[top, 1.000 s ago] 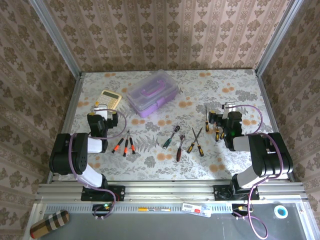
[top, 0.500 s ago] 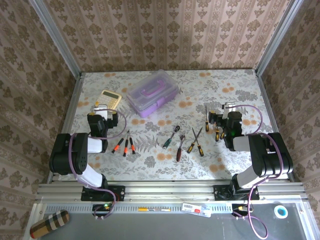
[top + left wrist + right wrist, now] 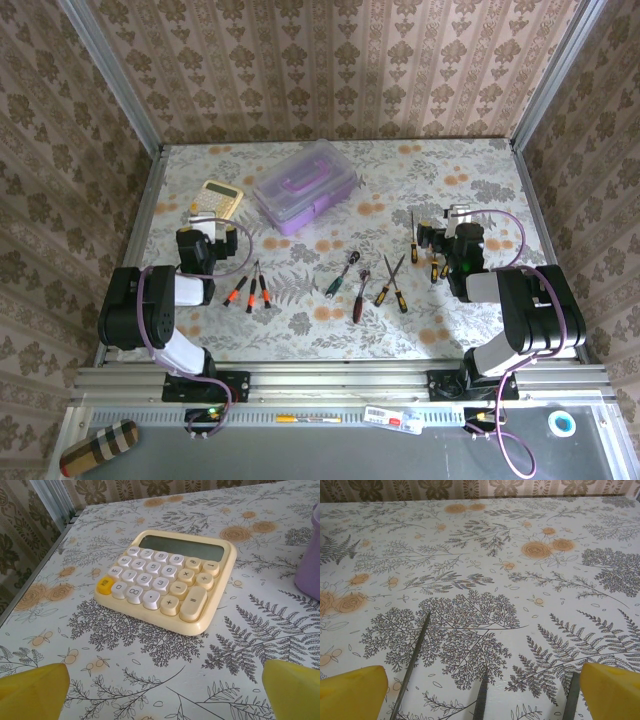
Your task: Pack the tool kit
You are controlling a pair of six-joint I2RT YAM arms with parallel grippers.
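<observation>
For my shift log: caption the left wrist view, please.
Left tool open above the flowered table, facing a yellow calculator; purple case at right edge.

Three metal shafts [image 3: 412, 667] run off the right wrist view's bottom edge, handles cut away; the purple case [image 3: 310, 565] is cropped at the left wrist view's right edge.

Two black arms [image 3: 128, 300] with white links [image 3: 182, 353], looping purple cables [image 3: 247, 248], blunt yellow fingertips [image 3: 32, 690].
</observation>
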